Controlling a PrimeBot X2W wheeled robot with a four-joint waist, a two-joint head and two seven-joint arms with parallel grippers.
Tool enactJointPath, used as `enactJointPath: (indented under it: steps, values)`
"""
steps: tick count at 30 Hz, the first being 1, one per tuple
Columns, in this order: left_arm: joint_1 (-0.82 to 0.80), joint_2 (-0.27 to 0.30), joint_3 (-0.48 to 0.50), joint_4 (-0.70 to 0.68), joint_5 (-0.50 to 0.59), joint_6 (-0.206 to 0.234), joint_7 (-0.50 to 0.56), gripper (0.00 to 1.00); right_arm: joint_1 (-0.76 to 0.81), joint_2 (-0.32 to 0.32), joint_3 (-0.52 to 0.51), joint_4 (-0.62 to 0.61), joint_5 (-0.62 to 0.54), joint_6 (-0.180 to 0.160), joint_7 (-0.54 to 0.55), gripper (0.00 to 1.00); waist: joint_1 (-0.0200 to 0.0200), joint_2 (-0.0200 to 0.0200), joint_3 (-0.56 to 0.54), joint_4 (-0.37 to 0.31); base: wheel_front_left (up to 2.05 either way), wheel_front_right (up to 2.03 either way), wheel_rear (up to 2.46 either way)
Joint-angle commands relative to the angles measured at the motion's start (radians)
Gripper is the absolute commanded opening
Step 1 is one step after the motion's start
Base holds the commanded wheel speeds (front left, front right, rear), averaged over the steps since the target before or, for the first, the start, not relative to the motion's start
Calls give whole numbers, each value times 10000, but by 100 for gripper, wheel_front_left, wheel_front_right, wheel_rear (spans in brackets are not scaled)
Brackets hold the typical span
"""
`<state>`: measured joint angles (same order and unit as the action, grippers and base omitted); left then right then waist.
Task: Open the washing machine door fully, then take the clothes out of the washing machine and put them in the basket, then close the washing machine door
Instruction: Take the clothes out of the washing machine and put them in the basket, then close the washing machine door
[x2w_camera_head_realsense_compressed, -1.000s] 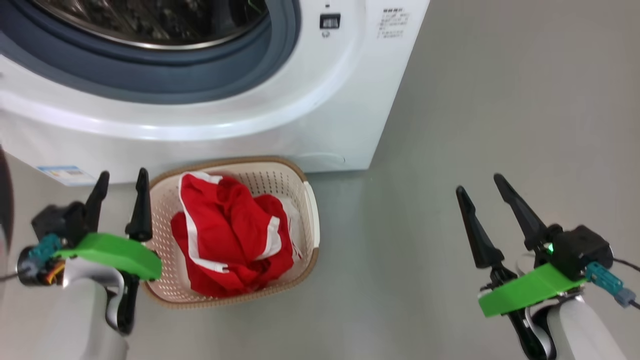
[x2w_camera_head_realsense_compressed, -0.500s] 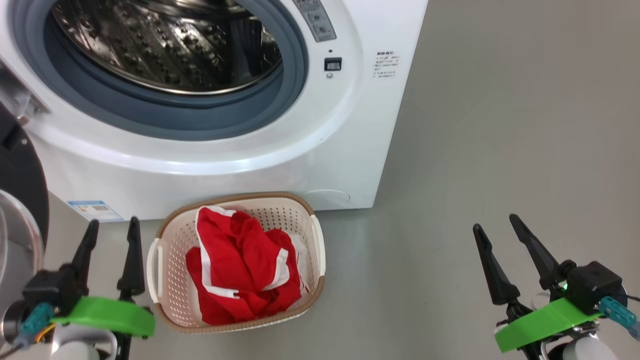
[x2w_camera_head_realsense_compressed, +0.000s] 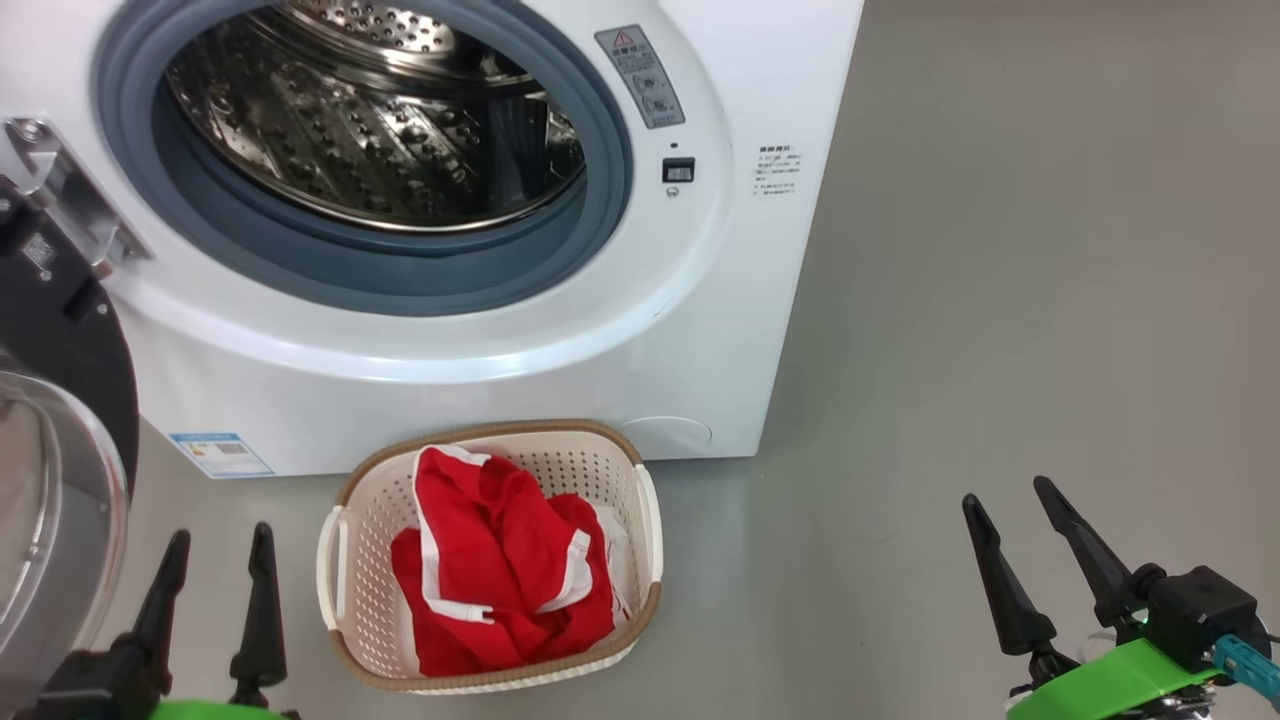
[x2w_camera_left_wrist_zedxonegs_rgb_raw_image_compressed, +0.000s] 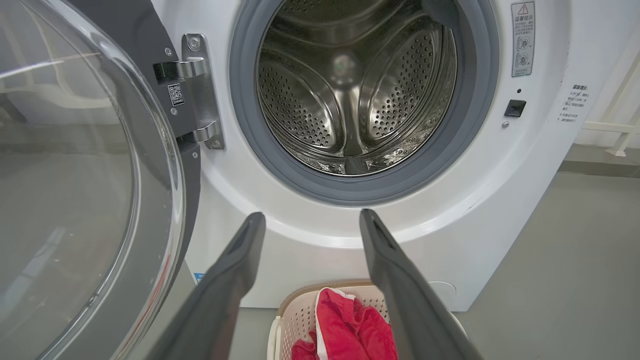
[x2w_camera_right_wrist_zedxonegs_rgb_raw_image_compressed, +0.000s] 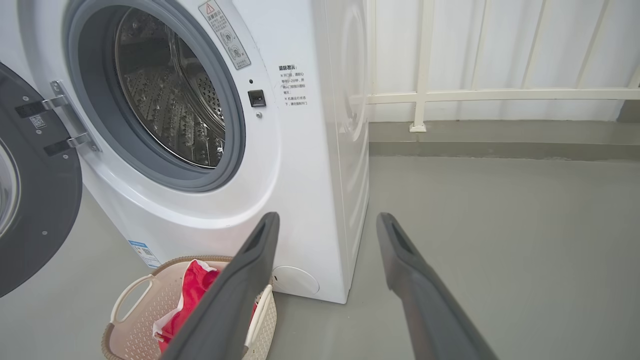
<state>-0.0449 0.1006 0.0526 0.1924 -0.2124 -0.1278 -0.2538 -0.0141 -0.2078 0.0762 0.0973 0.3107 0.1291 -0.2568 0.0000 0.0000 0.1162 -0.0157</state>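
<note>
With the clothes (x2w_camera_head_realsense_compressed: 500, 570) in the basket (x2w_camera_head_realsense_compressed: 600, 480), the drum (x2w_camera_head_realsense_compressed: 380, 150) bare, and left gripper (x2w_camera_head_realsense_compressed: 221, 532) and right gripper (x2w_camera_head_realsense_compressed: 1004, 490) both wide and empty, I would reach the left one behind the washing machine door (x2w_camera_head_realsense_compressed: 60, 500), swung open at left, and sweep it shut.

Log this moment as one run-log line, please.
washing machine door: open, not yet closed | drum: empty | clothes: in basket | left gripper: open, empty | right gripper: open, empty

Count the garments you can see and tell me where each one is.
1: the clothes, a red heap in the basket in front of the washing machine. The drum looks empty; more could hide under the heap.
</note>
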Motion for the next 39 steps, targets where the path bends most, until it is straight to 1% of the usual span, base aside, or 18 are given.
enactJointPath:
  steps: [1,5,22,28,39]
  values:
    - [-69,163,391,-310,78,-29,-80,100,51,-174,131,-246,76,16,-49,100,0,0,-57,25,0,0,0]
    - [79,105,433,-465,100,-29,-80,100,117,-192,112,-266,80,16,-49,100,0,0,-63,47,0,0,0]
    - [-31,191,311,-509,258,-29,-80,100,-34,-220,127,-241,31,16,-49,100,0,0,63,28,-7,7,0]
    - [-43,210,277,-570,271,-29,-80,100,-29,-199,116,-247,23,16,-49,100,0,0,66,34,-98,98,0]
    - [-12,229,213,-855,179,-29,-80,100,-64,-228,95,-271,16,16,-49,100,0,0,125,76,-152,152,0]
